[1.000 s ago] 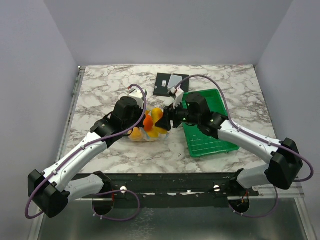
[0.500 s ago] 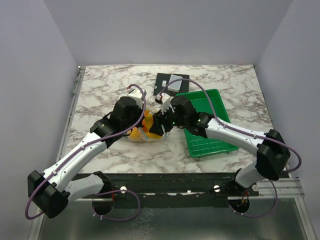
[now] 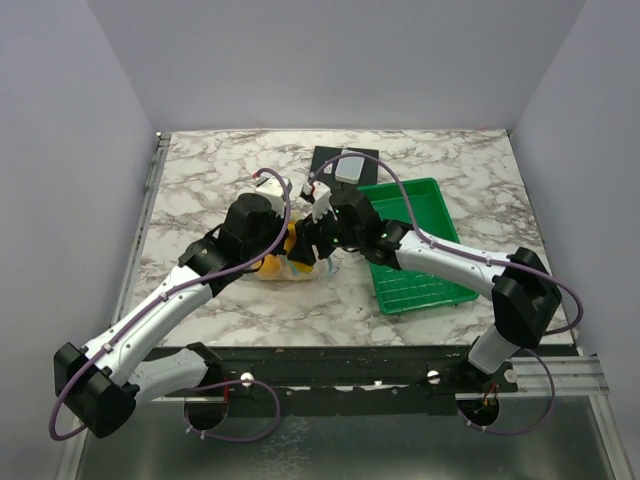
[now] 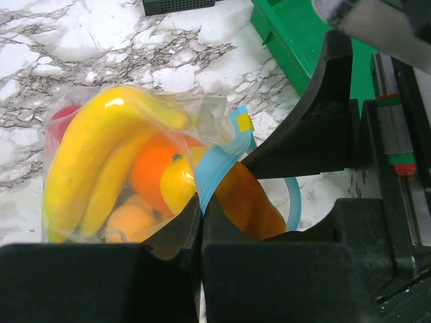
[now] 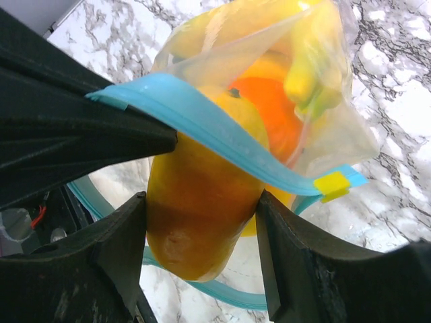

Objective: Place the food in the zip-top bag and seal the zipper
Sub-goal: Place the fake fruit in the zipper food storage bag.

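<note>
Pinched shut on zipper (image 4: 217, 167) with left gripper (image 4: 201, 210), holding zip-top bag (image 4: 195, 111) mouth open on table (image 3: 200, 180) beside green tray (image 3: 420, 285). Clamped mid-wide around orange-yellow fruit (image 5: 202, 188) with right gripper (image 5: 201, 242), partway through that mouth. Probably limp, slippery film; stiffer strip judged safest hold.

One zip-top bag (image 4: 205, 111), one banana bunch (image 4: 94, 155), perhaps five other fruits (image 5: 202, 202), some half hidden, one green tray (image 3: 415, 278)

Food (image 4: 87, 148) sits in the zip-top bag (image 3: 275, 268) on the table (image 3: 200, 180), left of the tray (image 3: 415, 285).
</note>
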